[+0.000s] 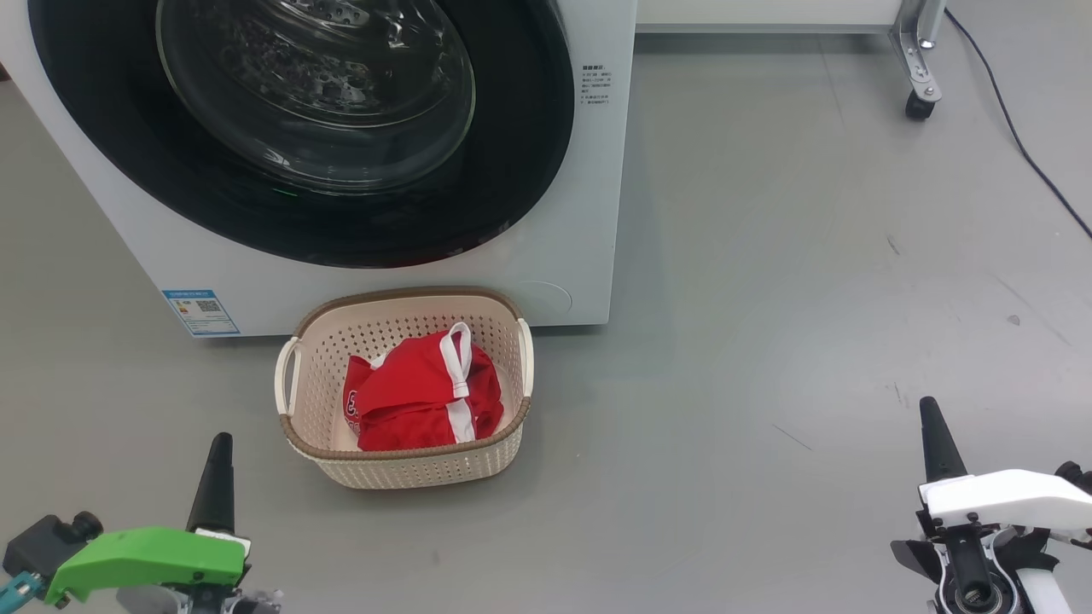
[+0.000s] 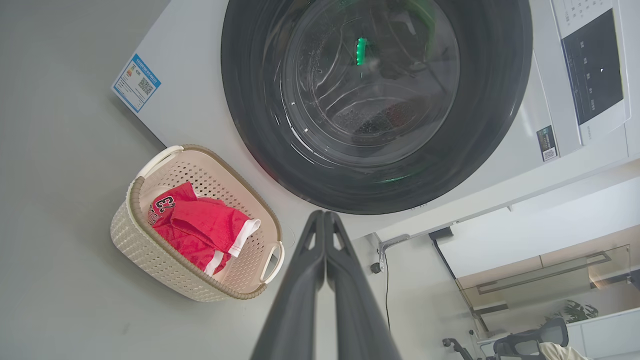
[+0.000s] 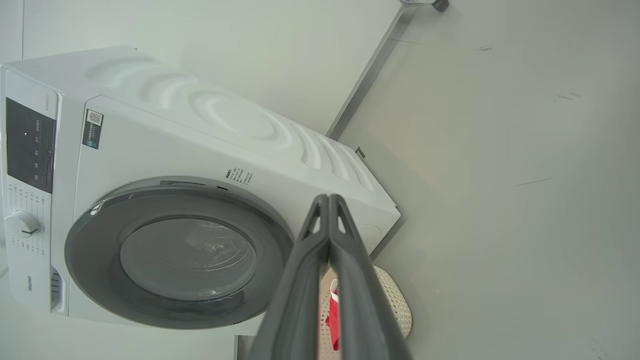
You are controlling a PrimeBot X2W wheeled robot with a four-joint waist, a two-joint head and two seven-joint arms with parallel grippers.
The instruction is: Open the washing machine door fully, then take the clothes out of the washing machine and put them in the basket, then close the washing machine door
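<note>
In the head view, the washing machine [image 1: 589,213] is standing at the upper left with its top cut off by the frame. Its one round door [image 1: 529,170] is sitting shut, its glass bulging toward the room. Just in front of it on the grey floor [image 1: 768,341], one basket [image 1: 401,465] is resting with its long axis running side to side along the machine's front and a handle at each end, two in all. The clothes [image 1: 418,396] are lying inside it as a single red bundle; how many garments are in it I cannot tell. The left gripper [image 1: 219,443] is showing at the lower left and the right gripper [image 1: 930,409] at the lower right. Each is clenched to one dark point aiming up the frame, gripping nothing, well apart from the basket.

In the left wrist view, that gripper's two fingers are pressing together, empty, pointing toward the door's lower rim. White digits are showing on the red cloth, and the control panel [image 2: 592,65] is being cropped at the top edge.

In the right wrist view, that gripper's two fingers are likewise pressing together on nothing and covering most of the basket — only a strip of weave and a sliver of red are peeking out. One knob [image 3: 20,223] is showing at the left edge.
</note>
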